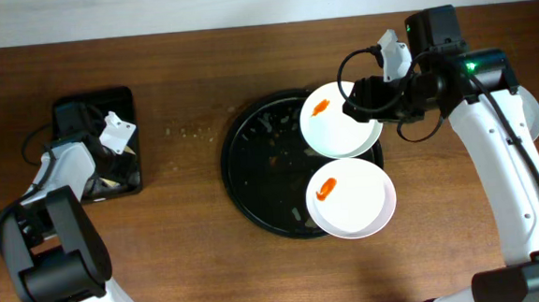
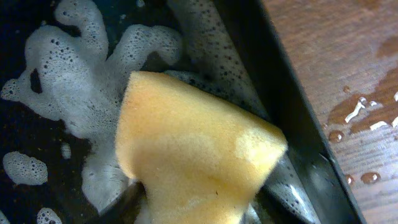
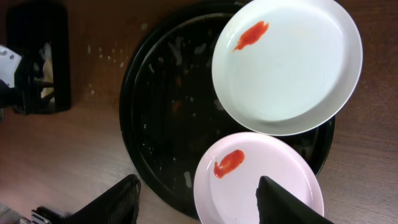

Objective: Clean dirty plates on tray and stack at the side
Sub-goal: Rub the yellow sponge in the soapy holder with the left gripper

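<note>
We've got the left gripper (image 1: pixel 110 147) pinching the soapy sponge (image 2: pixel 193 149) in the small rectangular tray (image 2: pixel 261 81) and the right gripper (image 3: pixel 199 186) spread empty over the round tray (image 1: pixel 251 161), so best we clamp the far plate (image 1: pixel 338 123) there by its right rim before scrubbing.

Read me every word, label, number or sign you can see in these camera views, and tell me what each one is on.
None: no view shows any readable text.
Upper plate and lower plate: one orange smear each, no print.
Round tray, rectangular tray, sponge: unmarked.
Right arm: a green light, no lettering that can be made out.
</note>
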`<state>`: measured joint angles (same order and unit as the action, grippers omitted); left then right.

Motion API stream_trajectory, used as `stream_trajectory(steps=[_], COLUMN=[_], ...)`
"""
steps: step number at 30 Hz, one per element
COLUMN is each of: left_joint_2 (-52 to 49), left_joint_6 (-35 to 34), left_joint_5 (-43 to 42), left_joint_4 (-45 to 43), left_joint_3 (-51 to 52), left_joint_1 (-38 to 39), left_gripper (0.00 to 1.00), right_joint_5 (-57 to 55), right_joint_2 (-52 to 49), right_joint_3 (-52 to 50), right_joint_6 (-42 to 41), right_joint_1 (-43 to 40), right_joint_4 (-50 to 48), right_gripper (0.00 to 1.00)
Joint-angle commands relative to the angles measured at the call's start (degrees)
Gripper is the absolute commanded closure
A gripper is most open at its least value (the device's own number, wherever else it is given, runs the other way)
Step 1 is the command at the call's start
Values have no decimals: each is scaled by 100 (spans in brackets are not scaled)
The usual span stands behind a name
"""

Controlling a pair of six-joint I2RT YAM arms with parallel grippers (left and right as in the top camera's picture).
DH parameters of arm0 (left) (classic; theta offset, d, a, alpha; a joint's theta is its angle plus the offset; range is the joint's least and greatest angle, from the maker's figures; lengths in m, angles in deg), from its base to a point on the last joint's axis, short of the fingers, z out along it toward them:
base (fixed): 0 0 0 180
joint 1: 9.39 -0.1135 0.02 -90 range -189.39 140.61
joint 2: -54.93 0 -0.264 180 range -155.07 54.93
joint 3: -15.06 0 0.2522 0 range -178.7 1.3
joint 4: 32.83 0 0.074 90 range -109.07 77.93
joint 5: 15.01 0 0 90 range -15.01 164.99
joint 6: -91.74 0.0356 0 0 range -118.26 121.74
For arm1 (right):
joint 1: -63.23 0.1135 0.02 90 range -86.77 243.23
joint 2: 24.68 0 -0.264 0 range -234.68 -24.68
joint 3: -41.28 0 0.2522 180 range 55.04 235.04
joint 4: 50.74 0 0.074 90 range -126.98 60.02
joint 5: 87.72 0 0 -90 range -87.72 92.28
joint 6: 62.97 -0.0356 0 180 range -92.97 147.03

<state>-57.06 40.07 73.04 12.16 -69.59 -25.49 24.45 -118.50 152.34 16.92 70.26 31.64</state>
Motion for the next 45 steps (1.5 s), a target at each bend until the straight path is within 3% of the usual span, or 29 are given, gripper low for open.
stream_trajectory(steps=[1, 7, 8, 12, 15, 21, 25, 27, 38, 41, 45], left_joint_2=[-140, -140, -140, -120, -79, 81, 155, 138, 131, 107, -170], left_joint_6=[-411, -2461, -2710, -3257, -3320, -3436, -2516, -2050, -1587, -1456, -1460], left_joint_5=[-129, -131, -131, -131, -133, -129, -101, 376, 107, 22, 20], left_joint_4=[35, 155, 221, 570, 793, 992, 960, 933, 833, 796, 656], left_joint_3=[-66, -284, -323, -546, -715, -905, -905, -903, -800, -710, -686], left_joint_1=[20, 20, 20, 20, 20, 17, 17, 17, -31, -31, -35], left_gripper=[99, 100, 96, 50, 29, 27, 27, 24, 22, 28, 42], right_joint_5=[37, 37, 37, 37, 37, 35, 35, 37, 37, 37, 37], right_joint_2=[9, 9, 9, 9, 9, 9, 9, 9, 9, 9, 9], right_joint_3=[33, 33, 33, 33, 33, 33, 33, 33, 33, 33, 33], right_joint_6=[22, 20, 20, 22, 22, 22, 22, 22, 22, 22, 22], right_joint_1=[48, 48, 48, 48, 48, 48, 48, 48, 48, 48, 48], right_joint_4=[0, 2, 2, 0, 0, -2, -2, 0, 52, 59, 66], right_gripper=[39, 39, 39, 39, 39, 39, 39, 39, 39, 39, 39])
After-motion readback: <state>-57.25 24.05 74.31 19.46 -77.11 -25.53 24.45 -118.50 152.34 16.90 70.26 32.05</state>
